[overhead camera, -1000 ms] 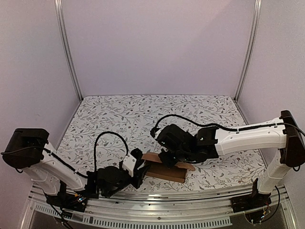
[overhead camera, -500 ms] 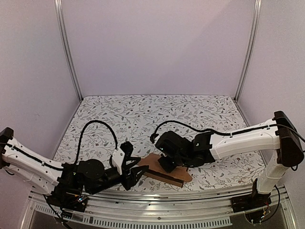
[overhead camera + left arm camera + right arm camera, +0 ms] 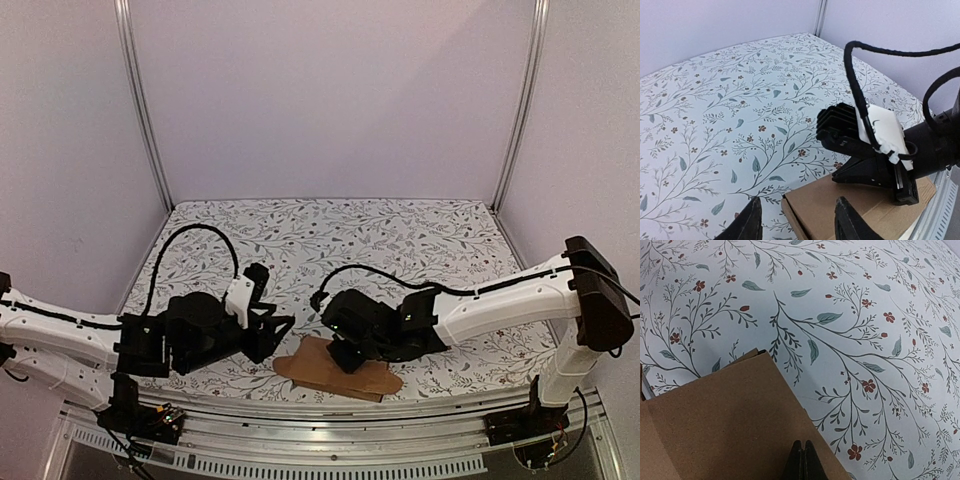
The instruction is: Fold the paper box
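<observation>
My right gripper (image 3: pixel 801 460), fingers pressed together, sits tip-down on the plain brown paper box (image 3: pixel 335 368), which lies at the near edge of the floral-print worktop (image 3: pixel 350 230), between my two arms. My left gripper (image 3: pixel 797 220), fingers apart and holding nothing, hovers just left of the box's corner. Behind both, open worktop runs to the back wall (image 3: pixel 330 100).

The paper box (image 3: pixel 730 425) is seen to be made of matt brown cardboard with a fine, grainy texture. The surface (image 3: pixel 300 240) is covered by a smooth, matt sheet printed with leaves and flowers. The left end effector (image 3: pixel 800 222) and right end effector (image 3: pixel 801 462) are finished in matt black plastic.
</observation>
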You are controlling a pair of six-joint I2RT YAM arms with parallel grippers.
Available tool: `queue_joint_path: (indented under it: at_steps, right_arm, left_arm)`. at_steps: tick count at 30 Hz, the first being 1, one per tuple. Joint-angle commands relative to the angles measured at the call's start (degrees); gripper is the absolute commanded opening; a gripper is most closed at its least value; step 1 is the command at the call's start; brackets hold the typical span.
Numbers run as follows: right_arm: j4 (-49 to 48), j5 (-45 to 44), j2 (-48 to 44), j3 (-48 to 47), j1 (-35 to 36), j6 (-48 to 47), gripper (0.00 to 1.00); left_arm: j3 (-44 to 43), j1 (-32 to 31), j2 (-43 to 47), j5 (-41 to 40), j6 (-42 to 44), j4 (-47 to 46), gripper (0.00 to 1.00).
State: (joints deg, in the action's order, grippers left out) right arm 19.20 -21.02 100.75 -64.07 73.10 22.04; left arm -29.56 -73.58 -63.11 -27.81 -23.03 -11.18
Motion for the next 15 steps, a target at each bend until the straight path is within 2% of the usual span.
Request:
queue_joint_path:
  at_steps: [1, 8, 15]
  right_arm:
    - [1.1, -0.2, 1.5, 1.3, 0.5, 1.0, 0.00]
    - [1.4, -0.5, 2.0, 1.6, 0.9, 1.7, 0.00]
    - [1.7, -1.7, 1.9, 0.8, 1.1, 2.0, 0.00]
  left_arm:
    - [-0.9, 3.9, -1.7, 8.6, -3.8, 4.3, 0.47]
    - [0.1, 8.0, -5.6, 20.6, -8.7, 2.9, 0.48]
    - [-2.7, 8.4, -12.9, 25.9, -8.2, 2.8, 0.48]
